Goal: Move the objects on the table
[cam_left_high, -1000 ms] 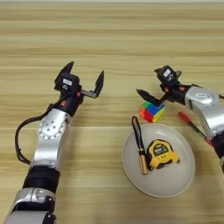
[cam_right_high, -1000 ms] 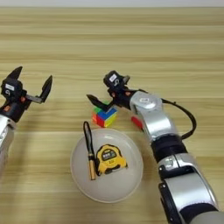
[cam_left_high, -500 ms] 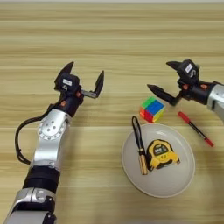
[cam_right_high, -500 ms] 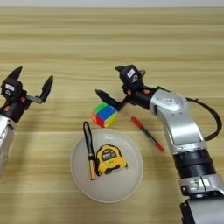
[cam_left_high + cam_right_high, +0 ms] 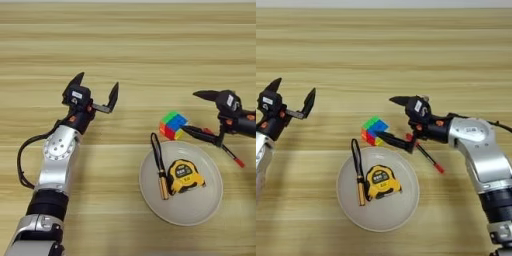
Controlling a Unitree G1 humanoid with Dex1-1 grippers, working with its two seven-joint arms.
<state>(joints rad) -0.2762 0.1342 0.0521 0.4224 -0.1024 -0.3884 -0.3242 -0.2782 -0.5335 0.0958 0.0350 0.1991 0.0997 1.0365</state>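
Jaws spread wide and empty on both arms. Seen from the left eye, the left gripper hovers over bare counter, well apart from everything else. A puzzle cube sits just beyond the rim of a white plate, which carries a tape measure and a wooden-handled tool. At the picture's right edge the right gripper has one finger pointing toward the cube.

From the right eye, that right gripper shows whole, its lower finger right beside the cube, while a red pen lies on the counter under the wrist. The tape measure looks to be the item being approached; next the fingers would need to bracket it squarely before closing.
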